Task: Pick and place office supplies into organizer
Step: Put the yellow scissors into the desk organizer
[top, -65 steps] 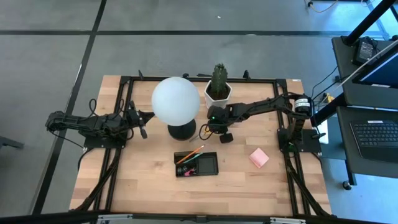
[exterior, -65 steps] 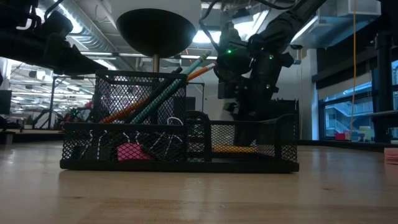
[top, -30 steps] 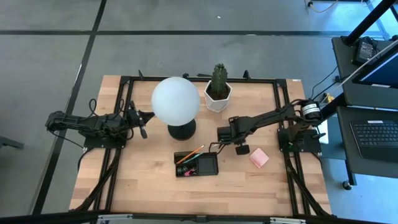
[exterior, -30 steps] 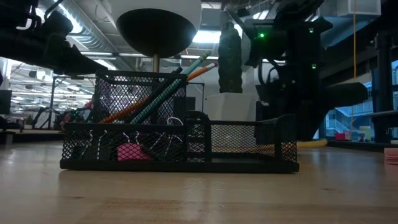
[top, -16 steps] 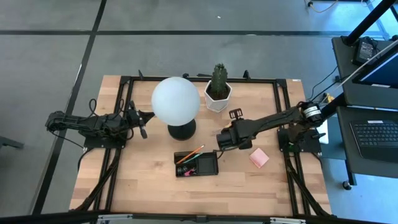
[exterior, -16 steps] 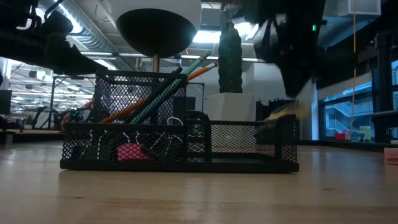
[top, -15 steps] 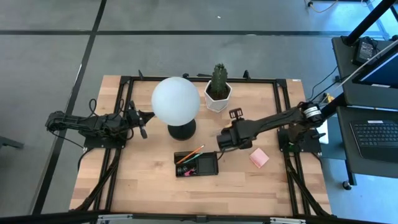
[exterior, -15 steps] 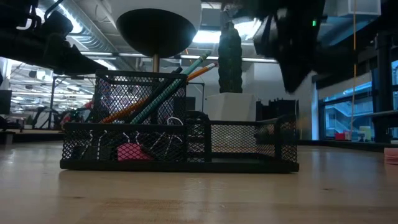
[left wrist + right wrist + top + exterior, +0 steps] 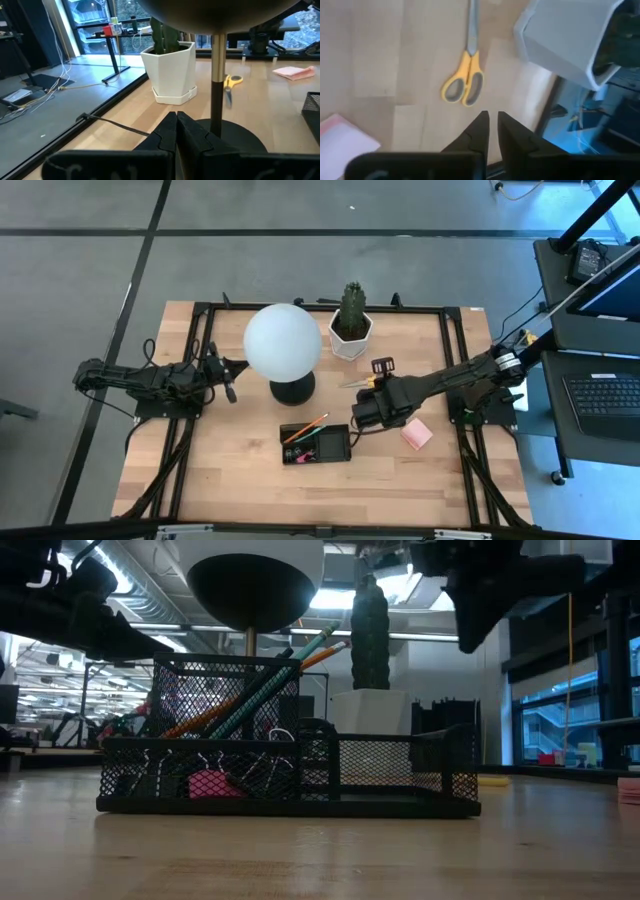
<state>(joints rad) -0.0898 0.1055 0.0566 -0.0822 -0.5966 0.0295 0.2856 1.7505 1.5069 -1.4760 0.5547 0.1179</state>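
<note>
Wooden table [image 9: 240,480]: right gripper [image 9: 492,121] nearly closed, empty, above scissors [image 9: 465,77]; left gripper [image 9: 176,121] closed, empty.

The scissors [image 9: 464,82] have yellow handles. The pad [image 9: 416,434] is pink. The tray [image 9: 290,775] is black mesh. The lamp [image 9: 282,342] is white.

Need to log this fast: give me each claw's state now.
Left claw: shut, empty, parked by the lamp.
Right claw: fingers nearly together, holding nothing, above the scissors.

Black wire-mesh organizer [image 9: 290,775], wooden table [image 9: 240,480]
</note>
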